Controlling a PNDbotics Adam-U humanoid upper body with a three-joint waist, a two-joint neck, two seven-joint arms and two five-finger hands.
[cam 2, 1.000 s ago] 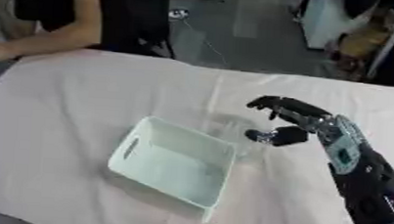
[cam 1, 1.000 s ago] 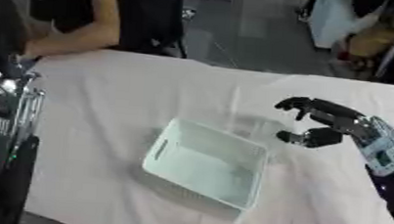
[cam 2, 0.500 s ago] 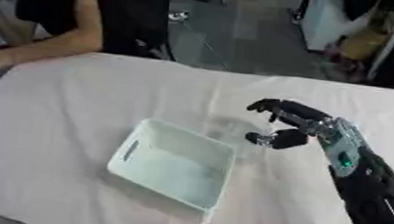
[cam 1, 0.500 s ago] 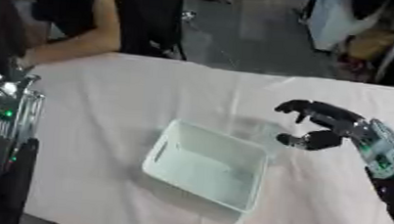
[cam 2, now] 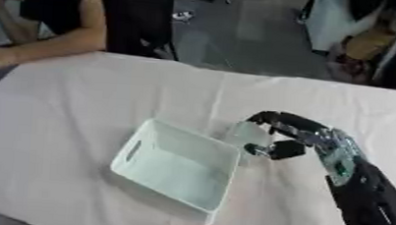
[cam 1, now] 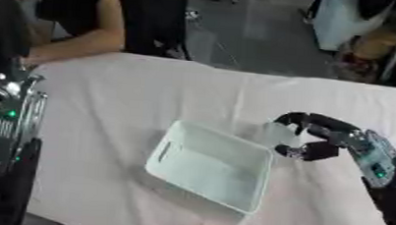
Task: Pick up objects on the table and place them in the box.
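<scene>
My right hand (cam 2: pixel 296 140) comes in from the right, fingers and thumb curled towards a pale, see-through object (cam 2: pixel 250 134), maybe a small plastic cup or bag; I can't tell which. It stands just beside the far-right corner of the white box (cam 2: pixel 181 165), close to the rim and not yet over the opening.

The box sits skewed on the white tablecloth (cam 2: pixel 108 89), and I see nothing lying inside it, though its near wall hides a little of the floor. So I judge the task to be early: one object about to be grasped, none delivered. No other loose object shows on the cloth.

My left hand is not in view; only some of my own hardware (cam 1: pixel 3 122) shows at the left edge. There is open cloth all round the box. The cloth runs on below the box to the bottom of the view. A person's arm (cam 2: pixel 42 51) rests at the far-left edge, well apart from my path.
</scene>
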